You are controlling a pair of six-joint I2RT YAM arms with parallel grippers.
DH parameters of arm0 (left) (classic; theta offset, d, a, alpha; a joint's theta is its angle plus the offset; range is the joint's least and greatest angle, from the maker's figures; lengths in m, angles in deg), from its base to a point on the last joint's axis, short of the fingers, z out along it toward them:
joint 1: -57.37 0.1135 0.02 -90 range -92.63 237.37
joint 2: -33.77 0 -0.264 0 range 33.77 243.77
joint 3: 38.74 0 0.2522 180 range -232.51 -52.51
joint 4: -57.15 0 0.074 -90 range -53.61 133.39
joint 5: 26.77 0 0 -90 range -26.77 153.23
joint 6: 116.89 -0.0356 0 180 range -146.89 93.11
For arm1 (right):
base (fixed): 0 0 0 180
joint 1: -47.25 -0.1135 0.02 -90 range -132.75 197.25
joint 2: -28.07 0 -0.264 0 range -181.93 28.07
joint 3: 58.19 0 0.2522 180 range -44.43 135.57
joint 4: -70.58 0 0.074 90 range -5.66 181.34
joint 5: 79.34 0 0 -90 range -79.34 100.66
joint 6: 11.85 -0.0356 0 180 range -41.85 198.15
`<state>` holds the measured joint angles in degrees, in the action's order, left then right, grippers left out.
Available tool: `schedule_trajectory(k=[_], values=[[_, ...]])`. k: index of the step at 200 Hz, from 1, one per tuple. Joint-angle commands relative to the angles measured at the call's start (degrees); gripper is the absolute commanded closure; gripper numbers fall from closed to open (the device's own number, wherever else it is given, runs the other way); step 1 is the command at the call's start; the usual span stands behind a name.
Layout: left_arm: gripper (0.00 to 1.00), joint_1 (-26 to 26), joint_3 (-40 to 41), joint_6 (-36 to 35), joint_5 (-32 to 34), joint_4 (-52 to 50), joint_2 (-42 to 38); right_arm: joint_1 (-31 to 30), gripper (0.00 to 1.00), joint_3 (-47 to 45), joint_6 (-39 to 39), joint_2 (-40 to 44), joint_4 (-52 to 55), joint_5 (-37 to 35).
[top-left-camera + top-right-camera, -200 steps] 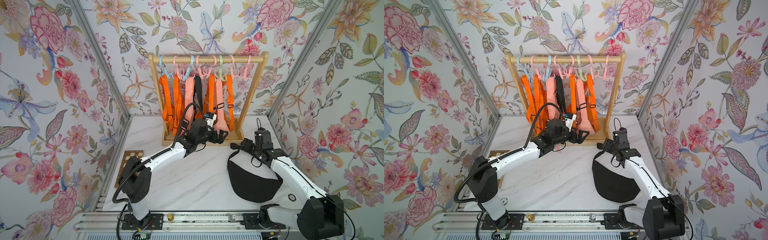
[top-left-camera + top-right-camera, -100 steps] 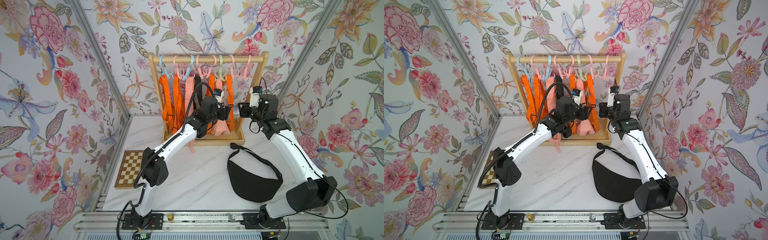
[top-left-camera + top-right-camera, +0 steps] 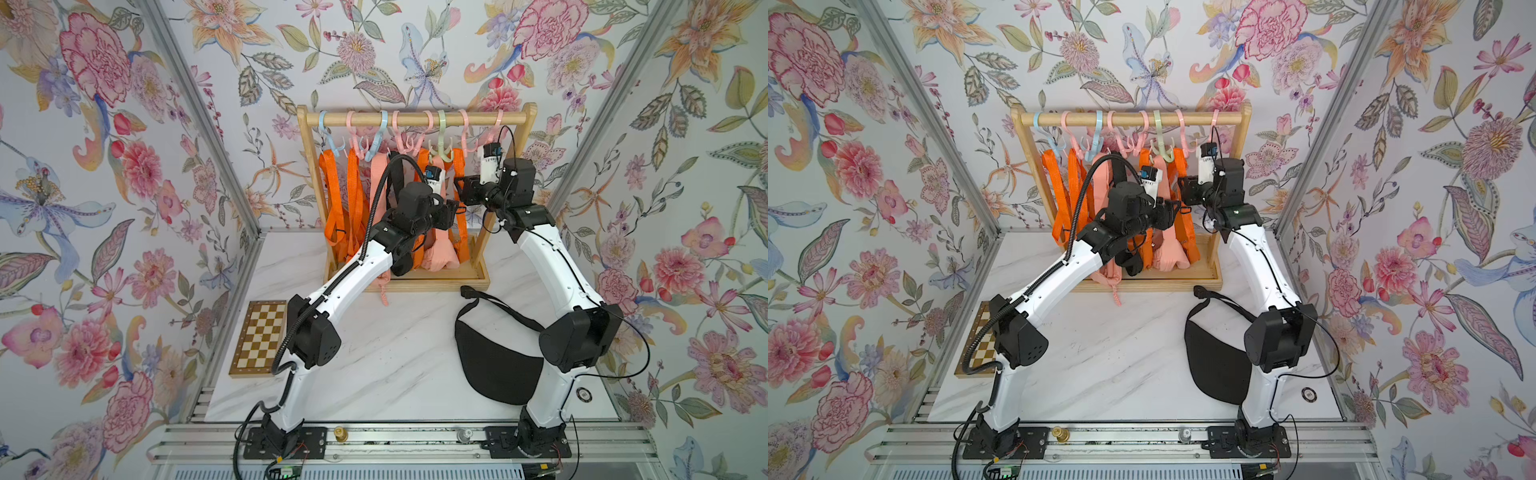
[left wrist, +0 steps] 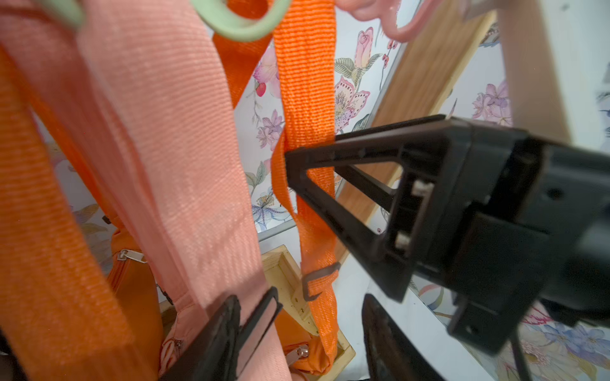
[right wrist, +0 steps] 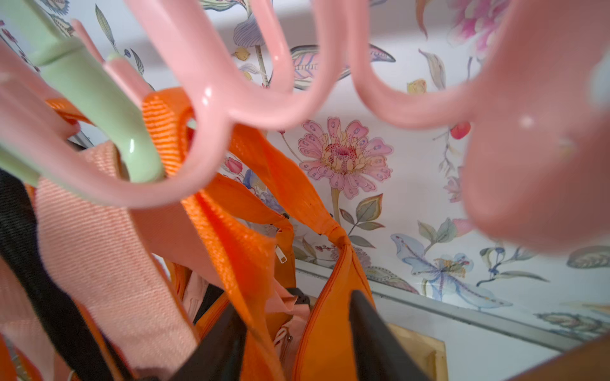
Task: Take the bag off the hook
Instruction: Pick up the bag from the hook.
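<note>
The right gripper [image 5: 297, 300] reaches in among the hanging straps, with its jaws on either side of an orange strap [image 5: 227, 237]. I cannot tell whether they pinch it. That strap is looped over a pink hook [image 5: 211, 99] beside a green hook [image 5: 99, 99], so the orange bag [image 5: 333, 297] hangs on the rack [image 3: 415, 119]. Just beside it, the left gripper [image 4: 313, 297] stands partly open, with a peach strap [image 4: 185, 148] against one finger. A black bag [image 3: 494, 365] lies on the table [image 3: 395, 374], well apart from a chessboard [image 3: 262, 336].
</note>
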<state>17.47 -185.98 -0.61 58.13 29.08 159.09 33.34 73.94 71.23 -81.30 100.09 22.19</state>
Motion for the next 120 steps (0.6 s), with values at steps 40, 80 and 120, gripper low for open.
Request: schedule_trajectory(k=[40,80,120], values=[[0.46,5.5,-5.3,-0.8,7.4,-3.6,5.9,-0.6,0.89,5.0,-1.1,0.8,0.4,-3.3],[0.48,8.7,-5.4,-2.4,12.3,-5.0,5.0,-0.6,0.9,0.0,-0.8,7.9,0.4,-1.8],[0.47,10.4,-4.8,-3.7,13.2,-5.0,3.4,-0.2,0.9,-2.6,-0.7,13.9,0.4,1.5]])
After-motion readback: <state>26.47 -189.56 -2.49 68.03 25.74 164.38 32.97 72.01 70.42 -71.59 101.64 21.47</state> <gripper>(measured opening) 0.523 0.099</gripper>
